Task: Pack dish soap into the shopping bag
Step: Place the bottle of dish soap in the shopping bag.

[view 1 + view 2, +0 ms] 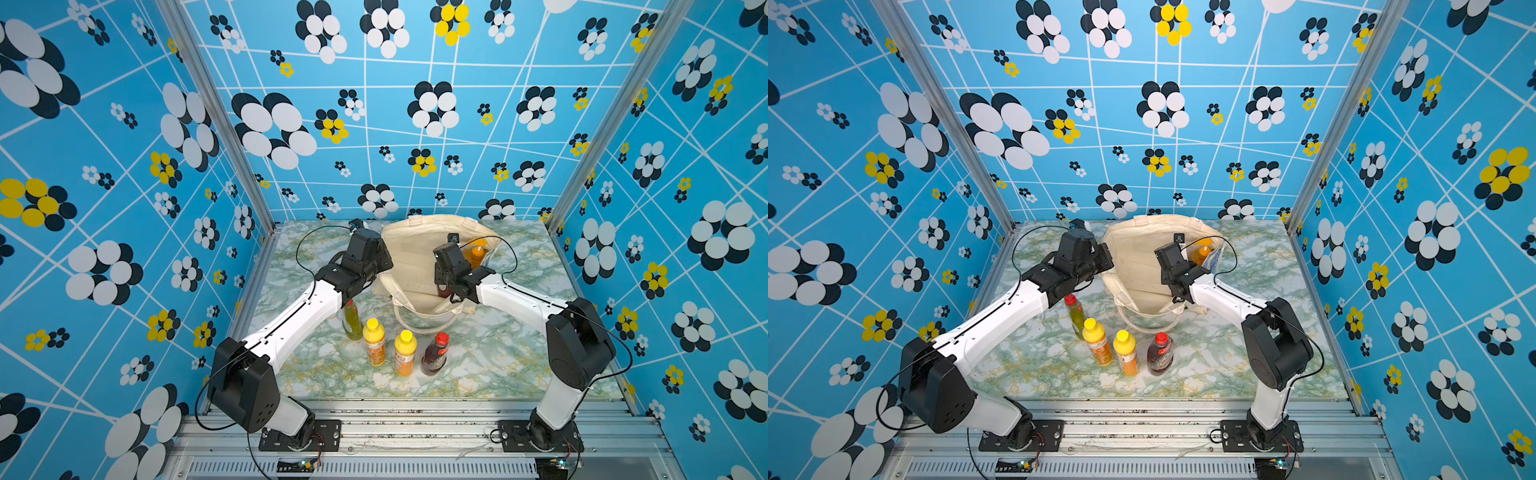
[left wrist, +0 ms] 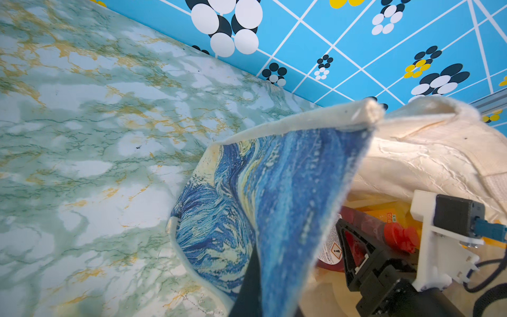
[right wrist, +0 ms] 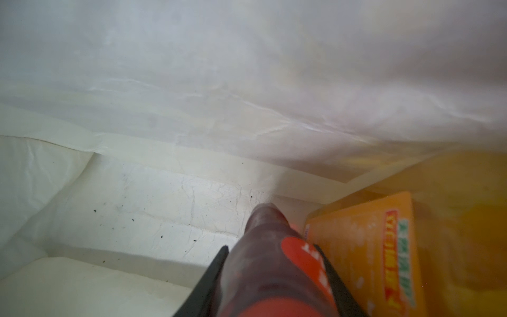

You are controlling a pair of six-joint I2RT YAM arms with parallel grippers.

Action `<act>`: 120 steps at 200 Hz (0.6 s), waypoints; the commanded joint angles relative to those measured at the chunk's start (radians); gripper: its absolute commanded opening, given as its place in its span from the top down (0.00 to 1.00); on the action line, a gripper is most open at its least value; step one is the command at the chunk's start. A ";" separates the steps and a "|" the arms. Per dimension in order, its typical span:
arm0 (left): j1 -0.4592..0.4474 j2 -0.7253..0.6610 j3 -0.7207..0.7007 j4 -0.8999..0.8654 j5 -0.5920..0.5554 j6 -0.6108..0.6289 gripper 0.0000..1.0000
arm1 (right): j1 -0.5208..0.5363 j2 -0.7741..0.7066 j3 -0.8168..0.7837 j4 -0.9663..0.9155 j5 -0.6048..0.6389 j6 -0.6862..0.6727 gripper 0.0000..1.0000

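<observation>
Right wrist view: my right claw [image 3: 271,248] brackets the dark red bottle [image 3: 263,225] low inside the shopping bag [image 3: 164,203], beside the orange pump bottle [image 3: 365,247]. Whether the fingers press or merely flank it, I cannot tell. My left claw [image 2: 253,277] is clamped on the bag's rim, propping the mouth. Judgement: smooth, liquid-filled plastic, weighty and prone to slip, so grip mid-body, not the cap. Limp canvas needs support. Outstanding on the table [image 1: 498,353]: olive-green bottle [image 1: 352,322], two yellow-capped bottles [image 1: 374,340], second dark red bottle [image 1: 435,354].

Two arms: white link shells [image 1: 291,320], black boxy joint housings [image 1: 245,386], thin black cables [image 1: 297,249] looped alongside, black screwed base plates [image 1: 328,432]; white wrist camera bracket [image 2: 428,241].
</observation>
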 commanded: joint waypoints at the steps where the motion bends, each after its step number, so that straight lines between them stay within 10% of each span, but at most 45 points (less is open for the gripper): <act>1: -0.001 0.024 -0.011 0.044 0.029 -0.009 1.00 | -0.009 -0.014 0.052 -0.031 0.007 0.021 0.49; 120: -0.003 0.026 -0.011 0.038 0.029 0.000 1.00 | -0.003 -0.075 0.064 -0.052 0.040 0.026 0.39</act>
